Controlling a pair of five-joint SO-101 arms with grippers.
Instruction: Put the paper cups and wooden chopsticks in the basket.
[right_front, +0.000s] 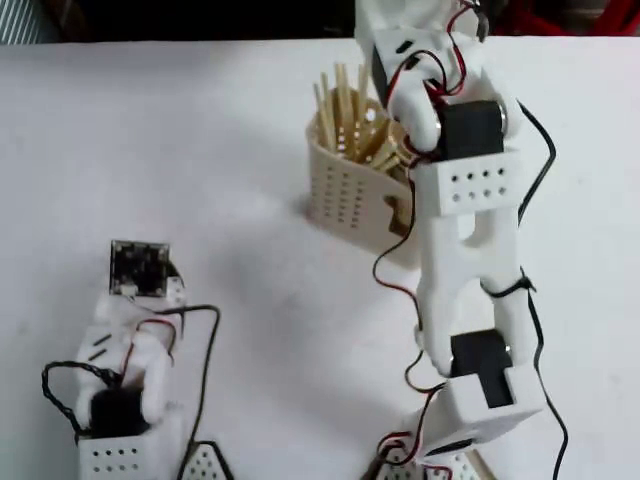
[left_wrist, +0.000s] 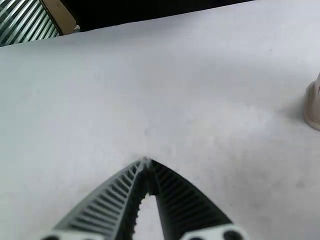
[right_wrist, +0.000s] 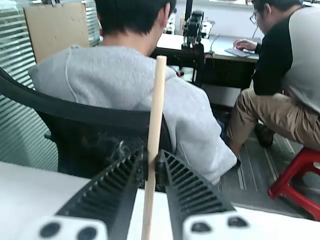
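My right hand (right_wrist: 152, 161) is clamped on a single wooden chopstick (right_wrist: 158, 95). It stands upright between the fingers and is cut off below them. From above, the right arm (right_front: 465, 230) covers part of the basket (right_front: 345, 195), and I can't make out the hand itself there. More chopsticks (right_front: 350, 105) stick up from the basket. My left hand (left_wrist: 146, 162) has its tips pressed together over the bare bench (left_wrist: 150, 75). A pale object (left_wrist: 314, 105) off to its side is cut off, and I can't tell what it is.
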